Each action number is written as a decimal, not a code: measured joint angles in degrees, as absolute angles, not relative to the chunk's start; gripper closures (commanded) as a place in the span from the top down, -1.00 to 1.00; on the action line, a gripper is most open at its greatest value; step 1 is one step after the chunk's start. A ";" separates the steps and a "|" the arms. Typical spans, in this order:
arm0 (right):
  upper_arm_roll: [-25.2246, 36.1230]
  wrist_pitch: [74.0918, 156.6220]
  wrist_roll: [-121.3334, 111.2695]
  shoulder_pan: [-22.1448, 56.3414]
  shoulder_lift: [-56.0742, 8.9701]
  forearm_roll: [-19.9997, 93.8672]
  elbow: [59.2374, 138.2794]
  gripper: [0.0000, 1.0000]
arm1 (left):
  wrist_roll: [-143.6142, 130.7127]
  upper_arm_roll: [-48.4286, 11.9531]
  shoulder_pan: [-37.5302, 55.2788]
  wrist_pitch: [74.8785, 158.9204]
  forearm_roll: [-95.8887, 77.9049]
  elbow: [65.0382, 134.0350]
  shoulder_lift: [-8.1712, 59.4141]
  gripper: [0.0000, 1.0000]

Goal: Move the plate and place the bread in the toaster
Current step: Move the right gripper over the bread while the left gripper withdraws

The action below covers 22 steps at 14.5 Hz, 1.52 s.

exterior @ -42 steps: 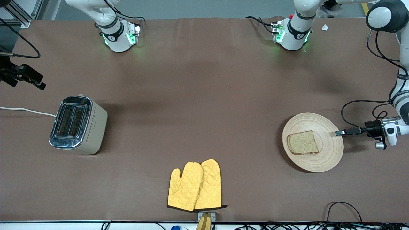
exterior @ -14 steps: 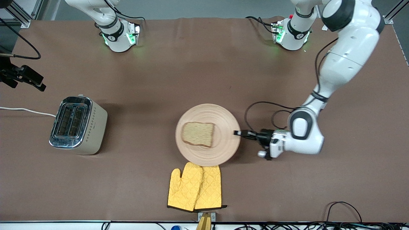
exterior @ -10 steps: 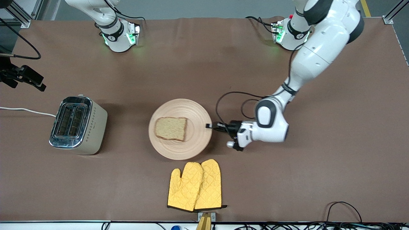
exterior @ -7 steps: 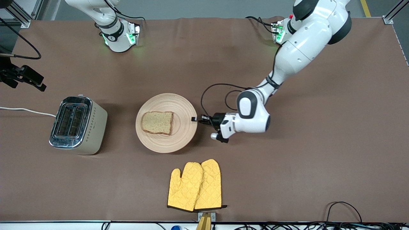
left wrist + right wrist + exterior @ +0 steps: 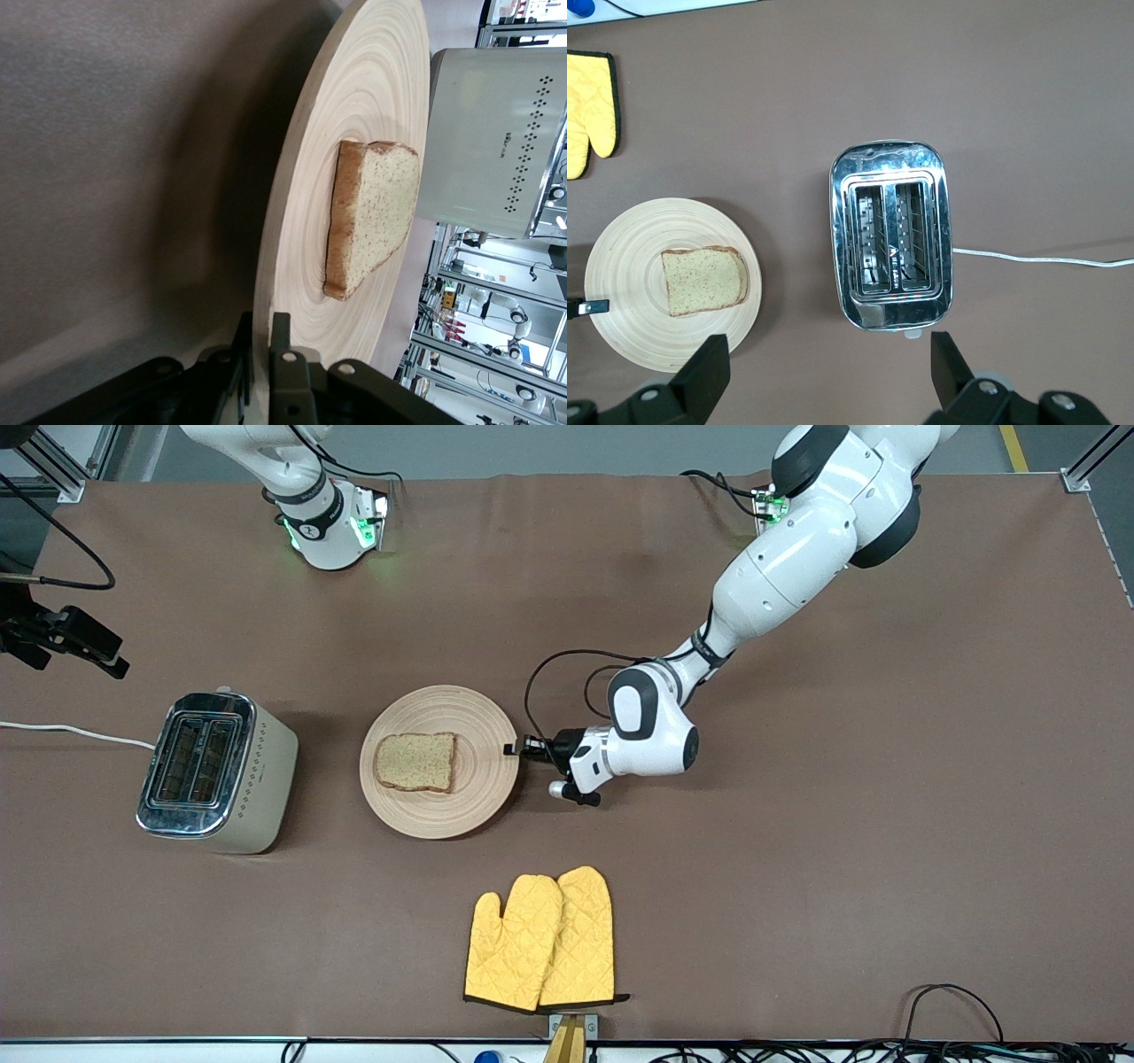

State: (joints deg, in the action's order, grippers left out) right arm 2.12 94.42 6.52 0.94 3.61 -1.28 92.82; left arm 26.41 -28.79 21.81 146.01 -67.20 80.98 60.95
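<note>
The plate [image 5: 439,762] lies flat on the tabletop [image 5: 797,824] near its middle, beside the toaster [image 5: 217,773] and toward the left arm's end from it. The bread [image 5: 415,762] lies flat on the plate, a little off centre toward the toaster, its rounded top edge facing the toaster and its straight bottom edge facing the left claw [image 5: 514,749]. That claw, reaching in low from the left arm's end, is clenched on the plate's rim; the left wrist view shows its fingers [image 5: 285,372] pinching the rim from both faces. The toaster stands upright, slots up, their long axis running toward the front camera, its cord [image 5: 75,732] trailing toward the right arm's end. The right claw [image 5: 824,376] waits, released, above the toaster. Yellow mitts [image 5: 542,940] lie nearer the front camera than the plate.
</note>
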 measured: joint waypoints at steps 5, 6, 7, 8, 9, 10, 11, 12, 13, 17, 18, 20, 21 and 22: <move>2.07 94.42 9.11 3.40 3.57 -1.19 92.84 1.00 | 25.83 -28.73 20.84 148.50 -68.05 80.63 59.75 1.00; 2.05 94.43 10.72 4.70 3.55 -1.19 92.88 1.00 | 24.54 -28.71 19.85 148.64 -68.05 80.73 58.61 1.00; 2.02 94.82 11.82 6.04 3.48 -1.19 93.12 1.00 | 22.72 -28.65 18.67 148.65 -68.05 81.06 57.12 1.00; 1.96 96.17 12.50 7.17 3.28 -1.19 93.75 1.00 | 20.47 -28.38 17.42 148.67 -68.05 81.58 55.28 1.00; 1.92 98.28 12.87 8.07 2.76 -1.03 94.88 1.00 | 18.32 -27.69 16.32 148.65 -68.05 82.17 53.38 1.00; 1.91 101.21 12.96 8.91 1.55 -0.45 96.33 1.00 | 16.39 -26.62 15.41 148.64 -68.05 82.78 51.44 1.00; 1.87 104.32 12.98 9.74 -0.40 0.43 97.67 1.00 | 14.82 -25.12 14.83 148.63 -68.04 83.35 49.66 1.00; 1.86 107.32 12.98 10.76 -3.04 1.15 98.64 1.00 | 13.58 -23.35 14.44 148.56 -67.75 83.85 48.08 1.00; 1.85 109.82 12.98 12.00 -6.02 1.34 99.05 1.00 | 12.38 -21.65 14.20 148.49 -66.69 84.25 46.78 1.00; 1.82 116.64 13.36 15.61 -16.27 1.39 98.97 1.00 | 1.61 -18.84 10.44 146.64 -52.44 84.41 43.60 1.00; 1.83 117.83 13.37 15.89 -18.29 1.39 98.95 1.00 | -0.64 -18.78 8.66 144.70 -48.41 84.34 42.70 1.00; 1.84 119.88 13.37 16.06 -21.76 1.75 98.90 1.00 | -4.07 -18.58 4.12 138.61 -38.79 84.15 40.10 1.00; 1.87 120.65 13.37 16.08 -23.20 2.61 98.90 1.00 | -4.80 -18.54 1.25 134.43 -33.67 84.04 38.45 1.00; 1.87 121.15 13.37 16.11 -24.35 3.65 98.92 1.00 | -4.99 -18.54 -1.72 129.91 -28.75 83.95 36.59 1.00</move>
State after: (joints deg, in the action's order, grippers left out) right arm 1.87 121.15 13.37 16.11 -24.35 3.65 98.92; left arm -4.99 -18.54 -1.72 129.91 -28.75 83.95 36.59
